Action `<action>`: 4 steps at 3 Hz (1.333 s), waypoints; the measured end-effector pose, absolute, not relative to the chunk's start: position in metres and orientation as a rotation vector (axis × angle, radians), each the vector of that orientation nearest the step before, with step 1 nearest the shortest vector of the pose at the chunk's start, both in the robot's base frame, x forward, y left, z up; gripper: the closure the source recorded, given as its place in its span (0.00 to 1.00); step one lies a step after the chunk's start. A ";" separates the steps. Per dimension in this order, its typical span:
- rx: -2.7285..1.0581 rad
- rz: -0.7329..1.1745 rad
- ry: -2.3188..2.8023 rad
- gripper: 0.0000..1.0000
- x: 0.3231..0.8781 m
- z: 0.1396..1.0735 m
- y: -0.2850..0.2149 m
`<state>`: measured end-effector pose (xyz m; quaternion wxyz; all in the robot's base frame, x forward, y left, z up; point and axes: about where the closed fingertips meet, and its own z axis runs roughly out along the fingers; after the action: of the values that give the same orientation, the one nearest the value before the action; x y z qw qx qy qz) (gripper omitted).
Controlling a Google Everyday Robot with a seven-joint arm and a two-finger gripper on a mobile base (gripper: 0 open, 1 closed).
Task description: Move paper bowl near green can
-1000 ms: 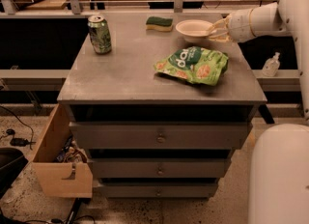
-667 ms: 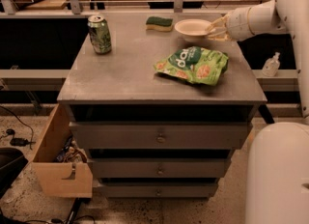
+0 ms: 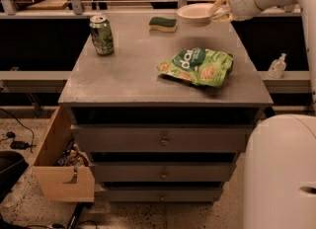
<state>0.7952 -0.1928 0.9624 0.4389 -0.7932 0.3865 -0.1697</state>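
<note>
The paper bowl (image 3: 194,13) is off-white and shallow. It hangs a little above the far right part of the grey cabinet top (image 3: 133,70). My gripper (image 3: 217,12) comes in from the right on the white arm and is shut on the bowl's right rim. The green can (image 3: 101,35) stands upright at the far left of the top, well to the left of the bowl.
A green-and-yellow sponge (image 3: 163,23) lies at the back between can and bowl. A green snack bag (image 3: 197,66) lies right of centre. A sanitizer bottle (image 3: 277,66) stands on a ledge at right. An open cardboard box stands lower left. My white arm (image 3: 281,173) fills the lower right.
The bowl has risen off the cabinet top in my gripper's hold and moved slightly back. The can, sponge and bag have not moved.
</note>
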 end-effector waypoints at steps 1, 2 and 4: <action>-1.971 -0.406 0.996 1.00 0.781 1.000 -0.164; -1.935 -0.351 1.035 1.00 0.773 1.012 -0.134; -1.749 -0.378 1.082 1.00 0.738 1.067 -0.080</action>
<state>0.7376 -0.0804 1.0668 0.5015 -0.7236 0.4477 -0.1562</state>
